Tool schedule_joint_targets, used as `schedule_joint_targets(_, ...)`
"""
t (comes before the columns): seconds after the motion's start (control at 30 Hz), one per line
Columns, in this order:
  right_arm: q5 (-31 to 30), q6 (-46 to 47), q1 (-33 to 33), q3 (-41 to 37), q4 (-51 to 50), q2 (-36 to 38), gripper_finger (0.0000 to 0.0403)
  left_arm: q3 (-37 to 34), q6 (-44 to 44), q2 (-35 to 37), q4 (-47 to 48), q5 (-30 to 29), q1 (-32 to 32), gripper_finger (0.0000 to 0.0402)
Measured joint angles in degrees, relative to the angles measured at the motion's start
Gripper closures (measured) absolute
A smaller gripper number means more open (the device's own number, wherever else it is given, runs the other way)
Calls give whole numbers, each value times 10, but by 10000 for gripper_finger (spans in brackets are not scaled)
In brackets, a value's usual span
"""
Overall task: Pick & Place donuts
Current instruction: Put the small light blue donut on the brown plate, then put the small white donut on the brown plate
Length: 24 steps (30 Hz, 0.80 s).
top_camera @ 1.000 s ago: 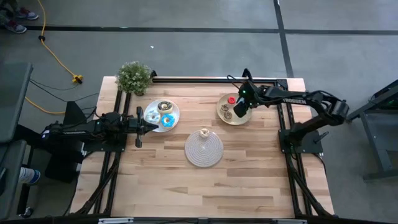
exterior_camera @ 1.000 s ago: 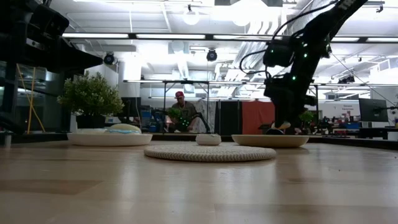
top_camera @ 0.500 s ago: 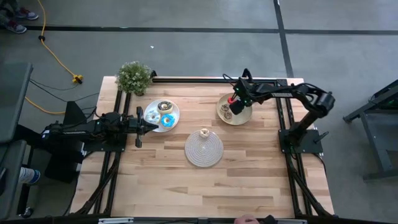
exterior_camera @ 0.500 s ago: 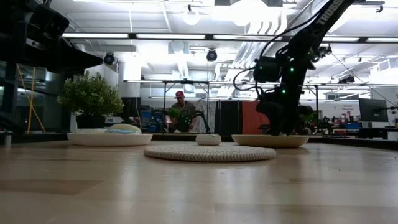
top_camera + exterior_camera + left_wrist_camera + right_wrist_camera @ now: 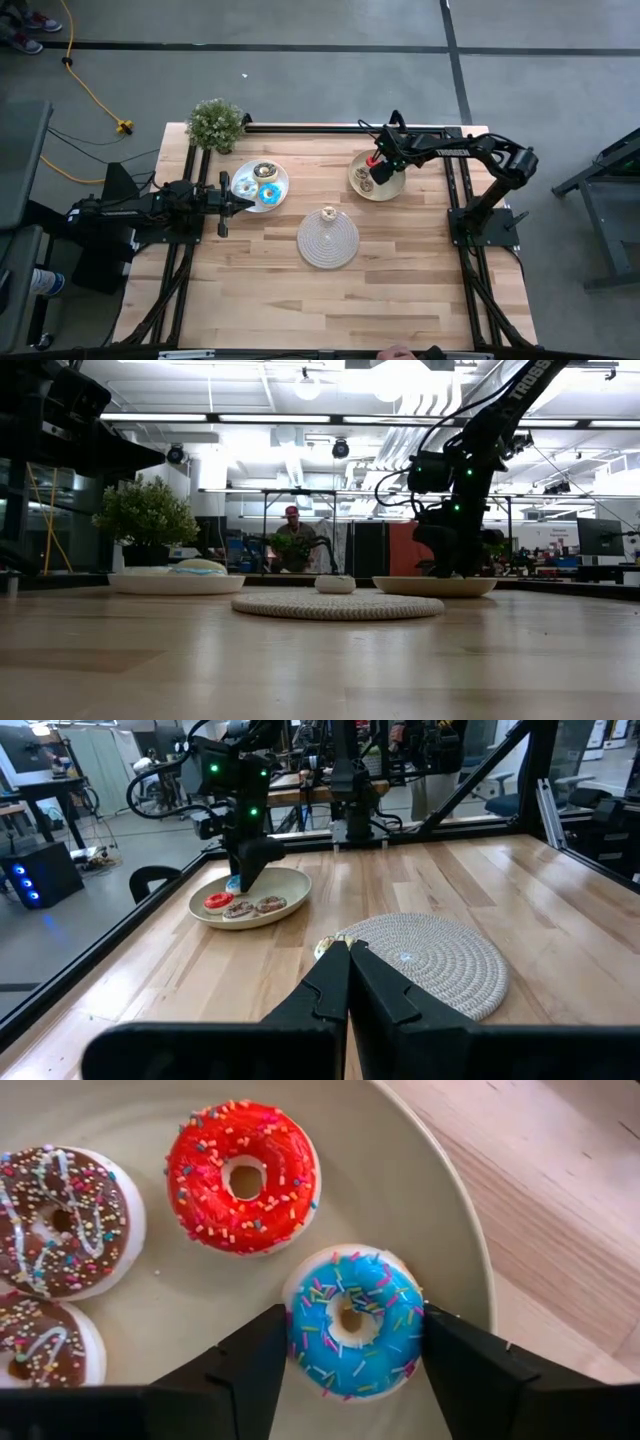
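Currently left claw (image 5: 232, 201) is pressed together, parked well above the table just beside the white plate (image 5: 278, 196) holding larger donuts (image 5: 267, 193). Cream mini donut (image 5: 328, 213) sits on the round mat (image 5: 328, 243), between both claws. Right claw (image 5: 350, 1342) is down in the cream plate (image 5: 180, 1300), fingers (image 5: 250, 1365) spread, straddling the blue mini donut (image 5: 354, 1322). Red mini (image 5: 243, 1176) lies just ahead of it, two brown ones (image 5: 60, 1220) alongside.

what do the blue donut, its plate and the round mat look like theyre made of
Blue donut: likely moulded plastic or rubber, with glossy blue icing, raised sprinkles and a pale rim; the right gripper has a finger on each side of it. Plate: smooth cream-yellow, softly shiny, plastic or glazed ceramic. Mat: pale coiled cord or rope, matte, with visible spiral ridges.
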State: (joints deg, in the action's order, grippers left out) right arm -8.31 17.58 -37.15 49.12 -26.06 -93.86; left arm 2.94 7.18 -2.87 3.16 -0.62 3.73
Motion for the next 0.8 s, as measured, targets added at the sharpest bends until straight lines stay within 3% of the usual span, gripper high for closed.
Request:
schedule_joint_targets(0.4,-1,3,0,0,-2,3,96,0,0,0,0,0,0,401)
schedule_joint_targets(0.8,19,-38,4,0,-11,90,89,0,0,0,0,0,0,401)
